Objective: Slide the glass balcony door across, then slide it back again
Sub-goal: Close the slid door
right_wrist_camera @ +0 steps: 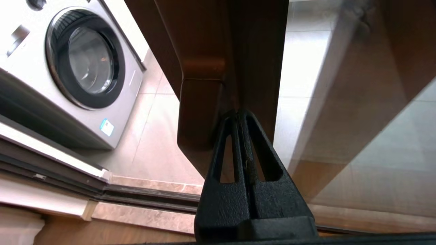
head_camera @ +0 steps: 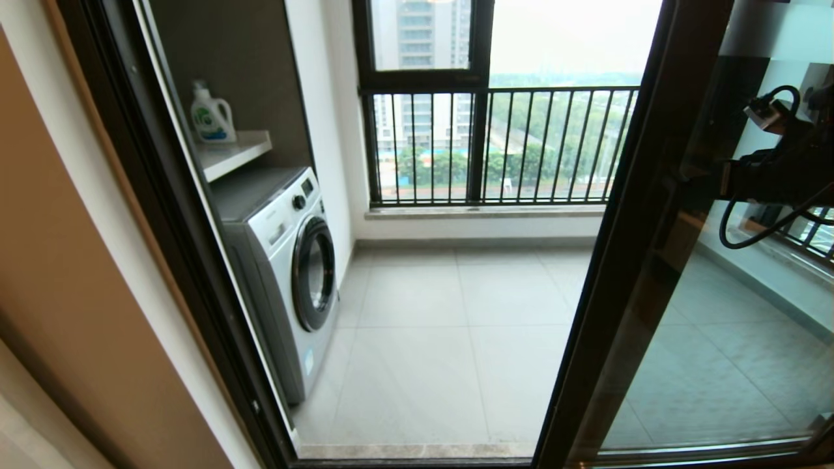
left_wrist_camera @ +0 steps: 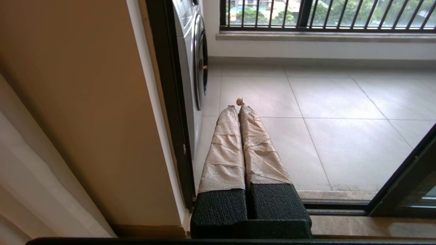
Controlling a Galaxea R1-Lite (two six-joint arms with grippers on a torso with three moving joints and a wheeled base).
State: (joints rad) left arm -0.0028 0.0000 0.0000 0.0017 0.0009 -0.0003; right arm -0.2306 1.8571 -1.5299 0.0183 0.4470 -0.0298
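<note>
Now, your right tool (right_wrist_camera: 239, 114) has its black fingers pressed together, tips against the bar handle (right_wrist_camera: 201, 115) of the dark-framed glass balcony door (head_camera: 625, 260), which stands slid open at right. With no grip, your push may slip off. Left tool (left_wrist_camera: 237, 107), pinched closed, idles low.

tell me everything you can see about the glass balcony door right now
The glass balcony door is a tall clear pane in a dark brown-black metal frame, slid to the right so the doorway onto the tiled balcony stands open. Its leading edge leans across the head view. A dark bar handle runs down the frame. The right gripper, fingers shut, presses its tips against the frame beside that handle. The pane reflects the robot's arm.
</note>
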